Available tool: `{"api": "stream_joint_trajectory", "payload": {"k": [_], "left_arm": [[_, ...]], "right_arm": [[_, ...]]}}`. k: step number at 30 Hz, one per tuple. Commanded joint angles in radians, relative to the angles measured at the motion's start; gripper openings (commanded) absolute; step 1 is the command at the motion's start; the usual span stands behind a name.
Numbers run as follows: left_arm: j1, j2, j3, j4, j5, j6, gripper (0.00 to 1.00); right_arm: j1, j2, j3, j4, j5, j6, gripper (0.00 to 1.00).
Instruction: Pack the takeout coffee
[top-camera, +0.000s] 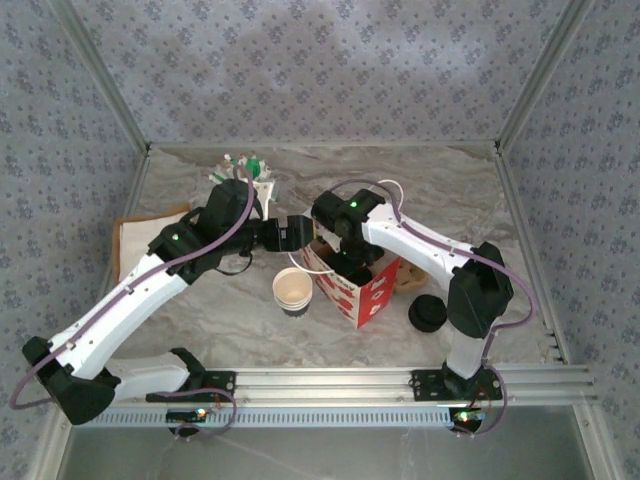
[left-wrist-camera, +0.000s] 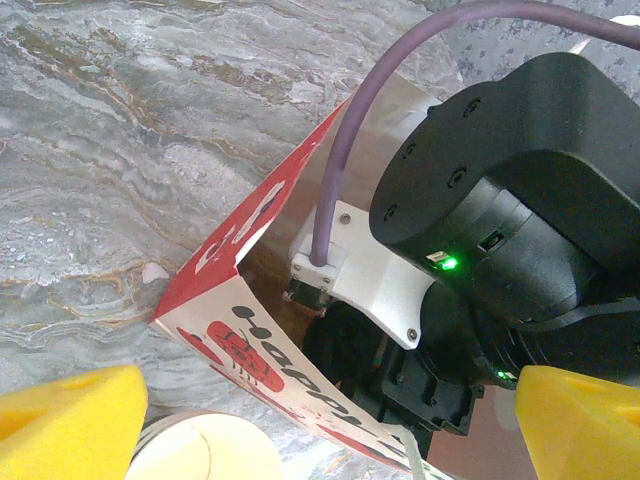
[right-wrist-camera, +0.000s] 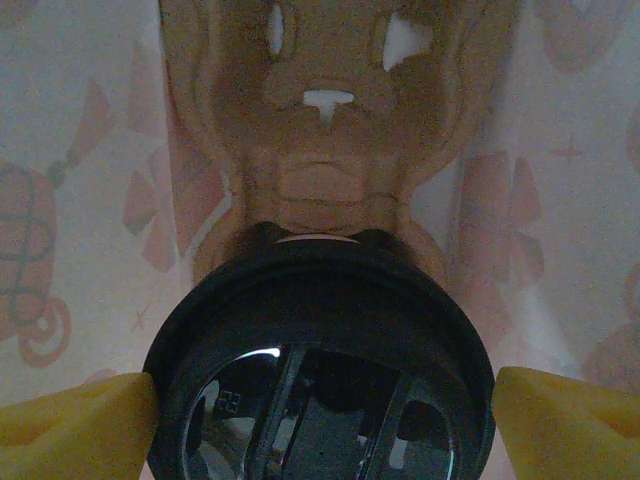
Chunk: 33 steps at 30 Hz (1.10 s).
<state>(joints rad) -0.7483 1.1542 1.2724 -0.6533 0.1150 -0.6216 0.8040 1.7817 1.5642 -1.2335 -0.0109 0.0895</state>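
The coffee (right-wrist-camera: 320, 335) is found inside the box (top-camera: 372, 295). Its black lid (right-wrist-camera: 300, 290) is seen from above in the right wrist view, with a brown card insert (right-wrist-camera: 320, 150) behind it and pale printed walls on either side. The right claw (right-wrist-camera: 322, 425) has been let down through the open top of the box. Its yellow pads (right-wrist-camera: 75, 425) are placed one on each side of the lid, right at the rim. Whether the rim is pinched or only flanked cannot be told. The jaws are spread about as wide as the lid, and no gap can be made out at either pad.

From the top camera the right arm is seen bent over the red-and-white box, which stands near the middle of the table (top-camera: 200, 310). The arm's wrist is sunk between the box's walls.

The left claw (left-wrist-camera: 330, 405) is held wide open with nothing in it. It is parked just beside the box's left side, and its two yellow pads are well apart. The box's red edge and the right arm's wrist are seen beyond it.

A stack of white cups (top-camera: 293, 290) is stood just beside the box's near left corner. Loose black lids (top-camera: 428, 313) are laid to the box's right, a little apart. A whitish sheet with a brown border (top-camera: 140, 235) is lying at the table's left edge.
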Motion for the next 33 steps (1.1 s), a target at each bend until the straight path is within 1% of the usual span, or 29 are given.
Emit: {"api": "stream_joint_trajectory", "payload": {"k": [1, 33], "left_arm": [[-0.005, -0.001, 0.042, 0.01, -0.008, 0.014, 0.95], [-0.005, -0.006, 0.04, 0.009, -0.006, 0.013, 0.95]], "right_arm": [[0.011, 0.004, 0.017, -0.03, 0.007, 0.012, 0.9], [0.014, 0.005, 0.013, -0.027, 0.008, 0.018, 0.93]]}}
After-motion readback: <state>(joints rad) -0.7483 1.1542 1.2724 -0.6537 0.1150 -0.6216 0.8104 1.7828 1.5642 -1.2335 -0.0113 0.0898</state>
